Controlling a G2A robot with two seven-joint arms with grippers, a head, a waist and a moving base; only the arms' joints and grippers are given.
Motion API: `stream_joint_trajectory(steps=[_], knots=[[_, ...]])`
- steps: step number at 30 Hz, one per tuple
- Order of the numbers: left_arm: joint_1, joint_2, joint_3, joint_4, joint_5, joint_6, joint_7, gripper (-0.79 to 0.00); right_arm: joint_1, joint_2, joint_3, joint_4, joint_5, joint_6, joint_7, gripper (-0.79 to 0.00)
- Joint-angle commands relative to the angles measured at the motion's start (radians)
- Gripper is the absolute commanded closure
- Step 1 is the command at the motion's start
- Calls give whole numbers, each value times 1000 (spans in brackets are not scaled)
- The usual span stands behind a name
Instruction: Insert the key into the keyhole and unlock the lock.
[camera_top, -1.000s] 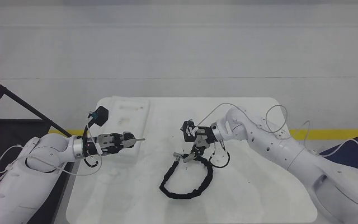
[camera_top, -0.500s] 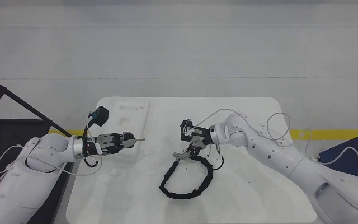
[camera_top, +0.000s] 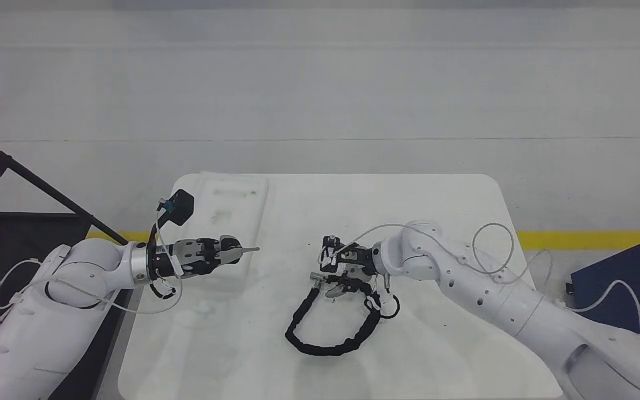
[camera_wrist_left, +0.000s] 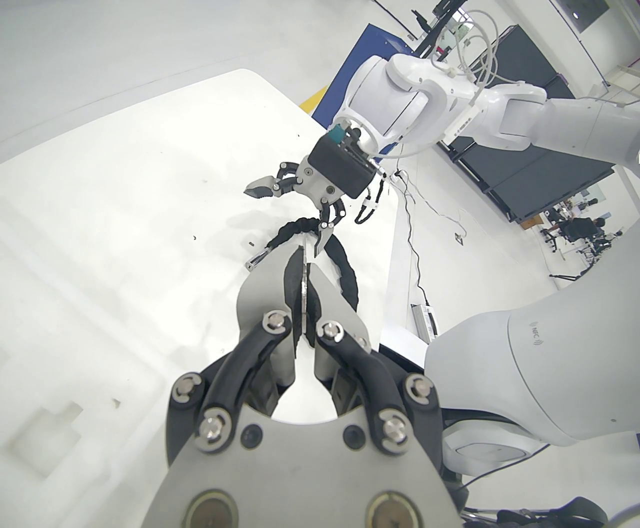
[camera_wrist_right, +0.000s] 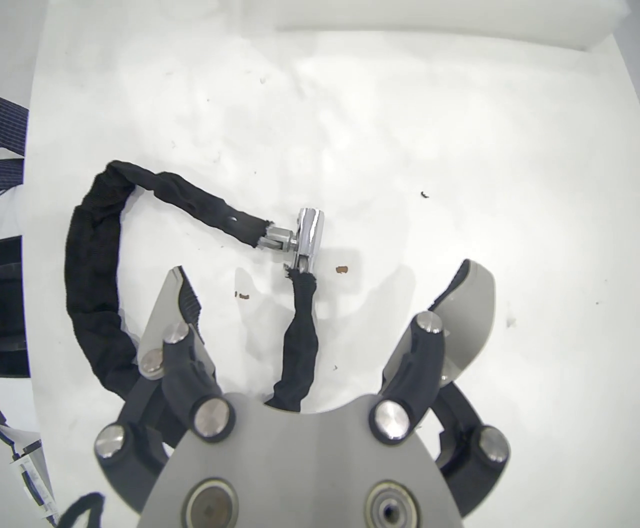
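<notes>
While key sits pinched in left gripper, held above table well apart from lock, insertion not begun.
- Lock: flat on table, both ends of black chain seated in it; judged locked.
- Right gripper: spread wide, empty, just above lock.
- Judged remaining: steady lock, align key, insert, turn.
</notes>
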Motion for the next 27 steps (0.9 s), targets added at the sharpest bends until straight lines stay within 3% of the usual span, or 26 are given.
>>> stream_joint_trajectory(steps=[1,2,4,27], knots=[[0,0,0,0,0,0,0,0,-7,-2,2,-5,-8,0,24,-502],[0,0,0,0,0,0,0,0,-11,-3,3,-7,-11,1,36,-416],[0,0,0,0,0,0,0,0,-18,-5,6,-9,-16,2,52,-385],[0,0,0,0,0,0,0,0,-56,-40,55,26,-45,-2,153,-360]])
